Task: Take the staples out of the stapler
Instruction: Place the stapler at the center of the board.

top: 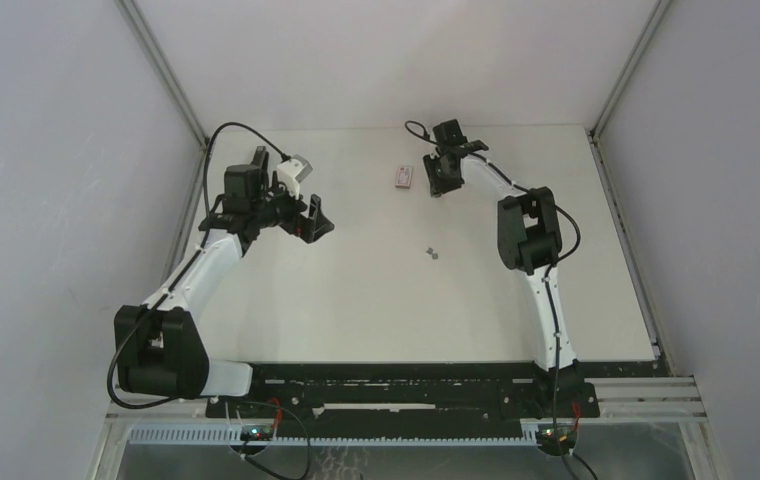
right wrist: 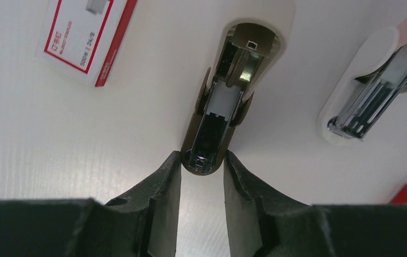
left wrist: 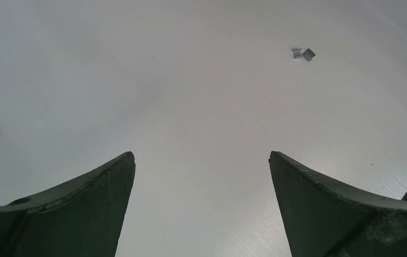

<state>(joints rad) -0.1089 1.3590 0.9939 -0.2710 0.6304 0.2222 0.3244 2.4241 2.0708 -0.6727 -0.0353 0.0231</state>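
Right gripper (right wrist: 201, 160) is pinching the near end of the stapler (right wrist: 216, 120), apparently making contact on both sides. Stapler is lying open, long axis running straight ahead from the fingertips, channel facing up; can't tell if any strip is sitting inside. Two loose staples (left wrist: 303, 53) are lying ahead-right of the left gripper (left wrist: 201, 155), which is hanging spread wide, well apart from the stapler. Right arm is nearer.

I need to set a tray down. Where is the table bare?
Bare: the table from the staples to its near edge, and the strip right of the right arm. Crowded: the far middle, where box, stapler and right end effector cluster.
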